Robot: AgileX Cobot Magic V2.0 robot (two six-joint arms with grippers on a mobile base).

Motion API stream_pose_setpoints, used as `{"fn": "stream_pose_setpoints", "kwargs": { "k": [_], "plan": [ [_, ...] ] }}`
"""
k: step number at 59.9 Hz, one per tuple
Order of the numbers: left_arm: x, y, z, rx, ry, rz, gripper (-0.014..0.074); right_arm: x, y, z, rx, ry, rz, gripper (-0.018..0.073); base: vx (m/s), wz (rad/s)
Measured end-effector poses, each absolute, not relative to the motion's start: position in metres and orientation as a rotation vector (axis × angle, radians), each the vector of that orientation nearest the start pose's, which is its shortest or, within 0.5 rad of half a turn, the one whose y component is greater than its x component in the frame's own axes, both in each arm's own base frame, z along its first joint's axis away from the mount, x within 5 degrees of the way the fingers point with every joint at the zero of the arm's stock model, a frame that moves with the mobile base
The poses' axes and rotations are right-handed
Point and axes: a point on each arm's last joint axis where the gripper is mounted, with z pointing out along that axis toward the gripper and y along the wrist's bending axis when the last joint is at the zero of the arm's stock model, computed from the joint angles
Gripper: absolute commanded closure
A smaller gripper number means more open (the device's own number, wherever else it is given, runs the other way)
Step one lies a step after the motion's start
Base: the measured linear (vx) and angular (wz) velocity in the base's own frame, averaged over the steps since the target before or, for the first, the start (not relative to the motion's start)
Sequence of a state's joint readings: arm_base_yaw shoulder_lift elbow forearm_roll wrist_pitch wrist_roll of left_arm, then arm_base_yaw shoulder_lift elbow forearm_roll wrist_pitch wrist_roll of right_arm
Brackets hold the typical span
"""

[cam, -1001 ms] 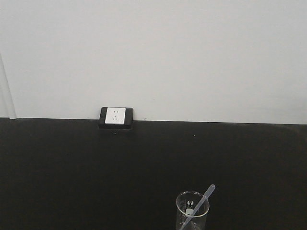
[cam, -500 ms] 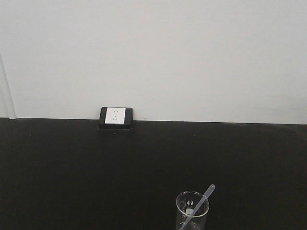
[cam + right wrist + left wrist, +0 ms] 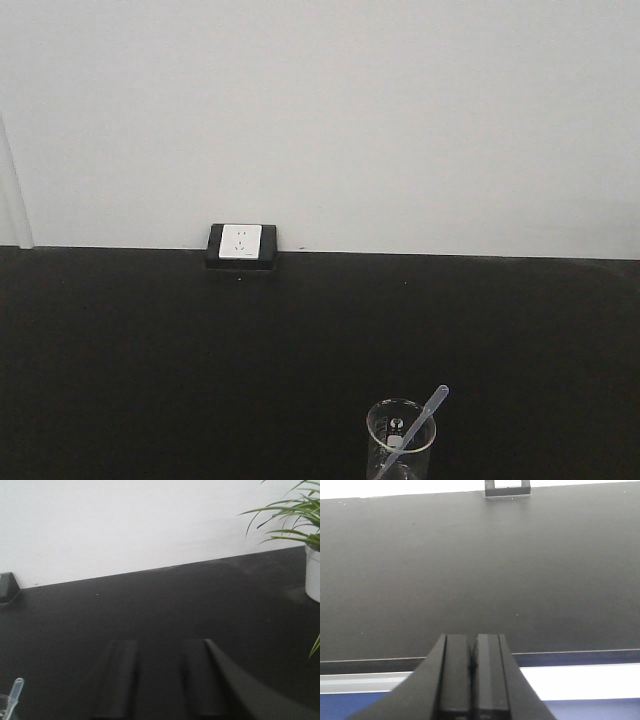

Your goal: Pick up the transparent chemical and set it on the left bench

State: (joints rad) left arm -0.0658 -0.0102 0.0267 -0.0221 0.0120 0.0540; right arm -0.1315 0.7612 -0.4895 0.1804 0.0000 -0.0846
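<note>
Black bench [image 3: 150, 350] meets white wall [image 3: 400, 100]; a socket [image 3: 240, 243] sits at the junction, left of centre. The transparent chemical [image 3: 423, 418] leans in a glass beaker [image 3: 422, 452], lower right. Left gripper [image 3: 474, 680]: jaws pressed together, empty. Right gripper [image 3: 160, 680]: jaws apart, empty, well above bench.

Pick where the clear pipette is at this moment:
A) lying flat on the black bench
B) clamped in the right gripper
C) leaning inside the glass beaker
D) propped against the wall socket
C: the clear pipette stands tilted in the glass beaker, its upper end poking out over the rim, while the right gripper is open with nothing between its fingers.
</note>
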Motion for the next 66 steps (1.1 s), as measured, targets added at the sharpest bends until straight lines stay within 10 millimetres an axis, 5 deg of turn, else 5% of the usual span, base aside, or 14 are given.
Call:
{"fn": "stream_pose_setpoints", "kwargs": {
  "k": [9, 23, 40, 51, 66],
  "plan": [
    [0.057, -0.004, 0.204, 0.074, 1.51, -0.027, 0.06, 0.165, -0.023, 0.308, 0.247, 1.682, -0.003, -0.0093, 0.0, 0.0],
    [0.057, -0.004, 0.204, 0.074, 1.51, -0.027, 0.06, 0.19, -0.018, 0.298, 0.471, 1.713, 0.227, -0.0062, 0.0, 0.0],
    [0.057, -0.004, 0.204, 0.074, 1.51, -0.027, 0.06, 0.268, 0.05, 0.273, 0.221, 1.836, 0.375, -0.0029, 0.0, 0.0],
    [0.057, -0.004, 0.204, 0.074, 1.51, -0.027, 0.06, 0.314, 0.082, 0.245, 0.204, 1.92, 0.426, -0.0029, 0.0, 0.0],
    [0.057, -0.004, 0.204, 0.074, 1.51, -0.027, 0.06, 0.352, 0.112, 0.216, 0.237, 2.005, 0.499, -0.0021, 0.0, 0.0]
  ]
}}
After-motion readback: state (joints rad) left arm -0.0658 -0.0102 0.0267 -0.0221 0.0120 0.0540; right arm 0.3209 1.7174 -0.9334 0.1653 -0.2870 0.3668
